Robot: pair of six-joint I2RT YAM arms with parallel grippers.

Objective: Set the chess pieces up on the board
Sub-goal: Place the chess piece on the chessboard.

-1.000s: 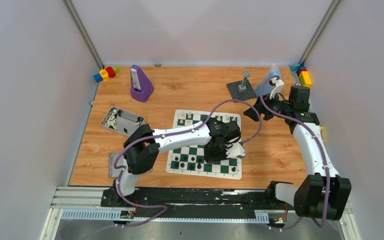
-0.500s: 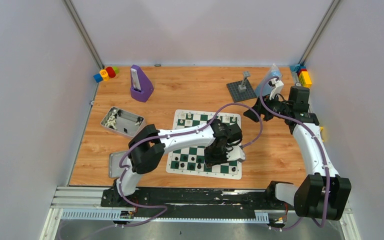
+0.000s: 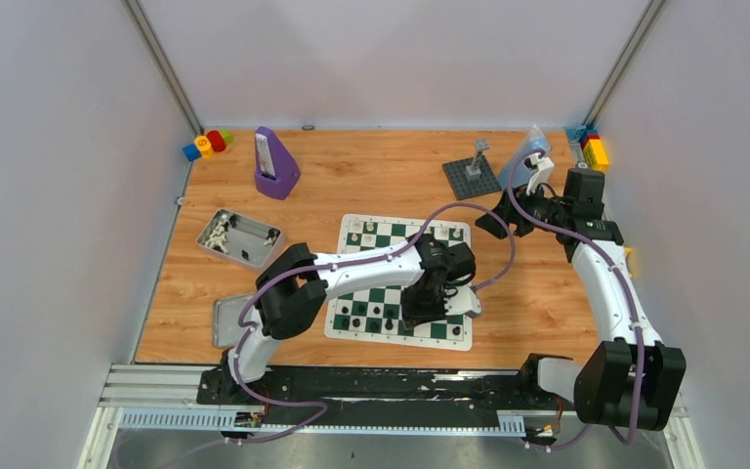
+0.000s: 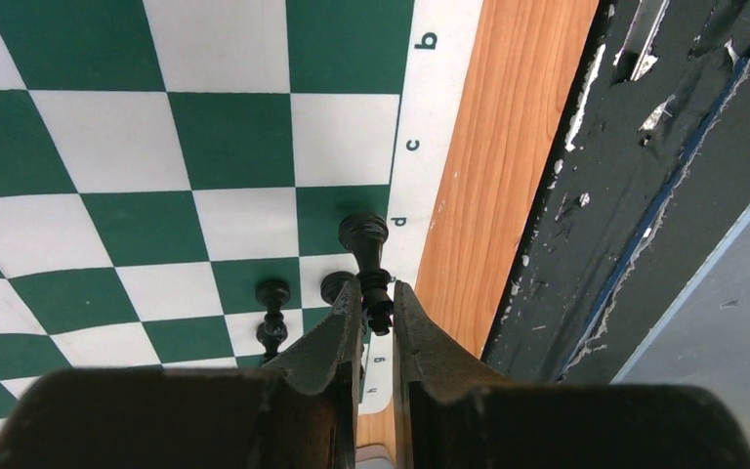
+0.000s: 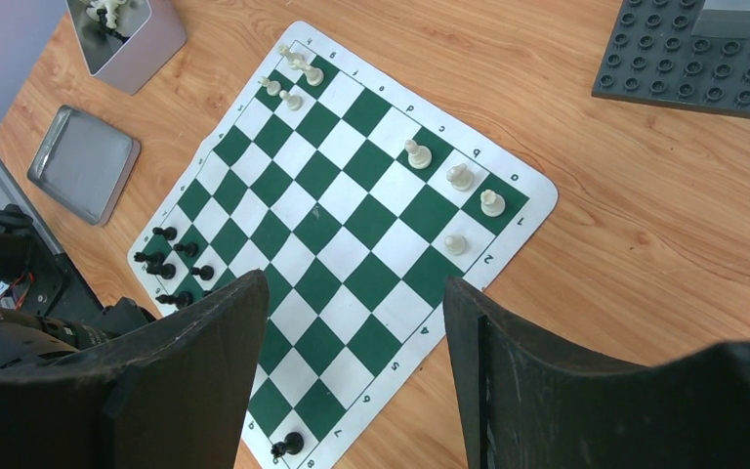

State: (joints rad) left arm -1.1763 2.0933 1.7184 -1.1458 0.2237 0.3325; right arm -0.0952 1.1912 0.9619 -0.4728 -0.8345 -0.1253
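The green and white board (image 3: 383, 293) lies mid-table. My left gripper (image 3: 430, 305) is over its near edge, shut on a black chess piece (image 4: 369, 264) held by its upper part, base (image 4: 363, 232) just above the square by the letter d. Two black pieces (image 4: 272, 315) stand beside it. More black pieces (image 5: 171, 259) crowd the near left rows, and one black piece (image 5: 288, 447) stands alone at a near corner. White pieces (image 5: 459, 176) stand on the far rows. My right gripper (image 3: 494, 223) (image 5: 356, 283) is open and empty, high above the board's far right corner.
An open tin (image 3: 237, 237) with white pieces sits left of the board, its lid (image 3: 227, 322) nearer the front. A grey baseplate with a post (image 3: 471, 176), a purple stand (image 3: 275, 164) and coloured blocks (image 3: 205, 145) (image 3: 591, 147) are at the back. The black rail (image 4: 586, 195) runs along the near edge.
My left gripper has moved toward the board's near edge and lowered, still holding the black piece. The right arm has not moved.
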